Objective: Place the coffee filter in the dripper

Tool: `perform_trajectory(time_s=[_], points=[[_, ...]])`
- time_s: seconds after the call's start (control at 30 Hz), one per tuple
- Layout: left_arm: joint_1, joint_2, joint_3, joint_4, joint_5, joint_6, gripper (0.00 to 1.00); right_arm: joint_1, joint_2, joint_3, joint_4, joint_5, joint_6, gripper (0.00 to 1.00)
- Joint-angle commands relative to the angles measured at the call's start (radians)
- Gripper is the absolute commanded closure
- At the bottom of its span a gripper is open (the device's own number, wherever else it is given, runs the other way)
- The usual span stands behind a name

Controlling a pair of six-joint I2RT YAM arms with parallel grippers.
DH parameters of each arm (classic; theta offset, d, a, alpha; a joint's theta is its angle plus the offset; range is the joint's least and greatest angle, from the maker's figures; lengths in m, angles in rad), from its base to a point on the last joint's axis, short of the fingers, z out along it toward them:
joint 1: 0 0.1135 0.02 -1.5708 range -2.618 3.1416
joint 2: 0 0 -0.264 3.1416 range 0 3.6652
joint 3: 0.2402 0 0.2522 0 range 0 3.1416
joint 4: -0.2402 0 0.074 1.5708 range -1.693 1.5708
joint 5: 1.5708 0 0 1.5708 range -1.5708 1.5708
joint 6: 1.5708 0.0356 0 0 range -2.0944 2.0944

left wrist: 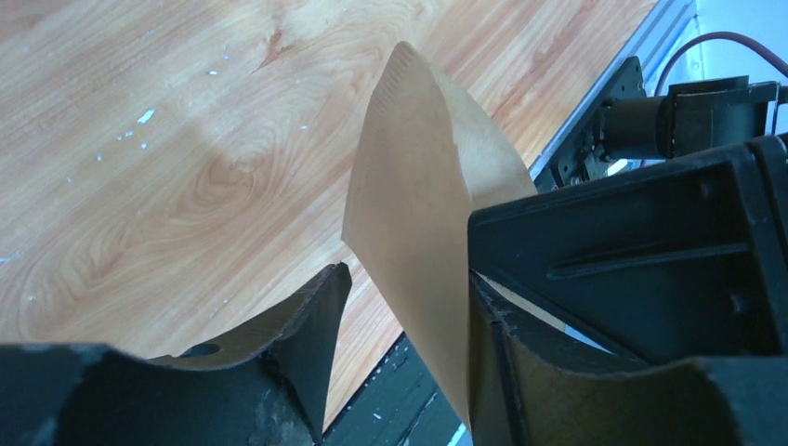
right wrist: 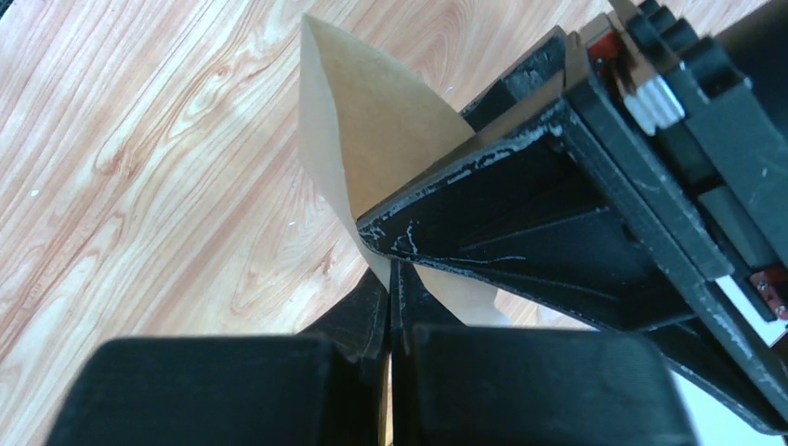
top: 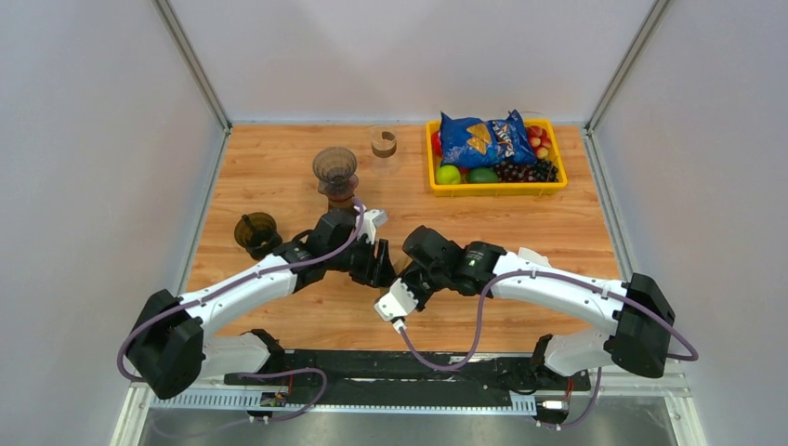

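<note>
The brown paper coffee filter (left wrist: 427, 177) is held up off the table between both grippers at the table's middle front. My right gripper (right wrist: 390, 279) is shut on its lower edge; the filter (right wrist: 358, 121) fans out beyond the fingertips. My left gripper (left wrist: 406, 279) is open around the filter, which lies against its right finger (left wrist: 520, 372) with a gap to the left finger. In the top view the left gripper (top: 381, 265) and right gripper (top: 409, 271) meet and hide the filter. A smoky brown dripper (top: 334, 169) stands behind them.
A second dark brown cup-like vessel (top: 256, 232) stands left beside the left arm. A small brown ring (top: 384, 142) sits at the back. A yellow tray (top: 497, 189) with a blue chips bag and fruit is at the back right. Walls enclose the table.
</note>
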Motion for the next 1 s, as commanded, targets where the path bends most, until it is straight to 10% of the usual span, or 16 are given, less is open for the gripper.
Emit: perform_trajectory(time_s=[0.0,0.2,0.97], points=[[-0.005,0.027,0.051,0.022,0.033,0.034,0.5,0.019,0.006,0.053,-0.025,0.005,-0.059,1.0],[-0.004,0.038,0.105,-0.068,-0.07,0.073,0.71,0.029,0.034,0.076,-0.065,0.026,-0.084,1.0],[-0.005,-0.029,0.123,-0.177,-0.437,0.162,0.85,0.03,0.063,0.135,-0.219,0.079,-0.115,1.0]])
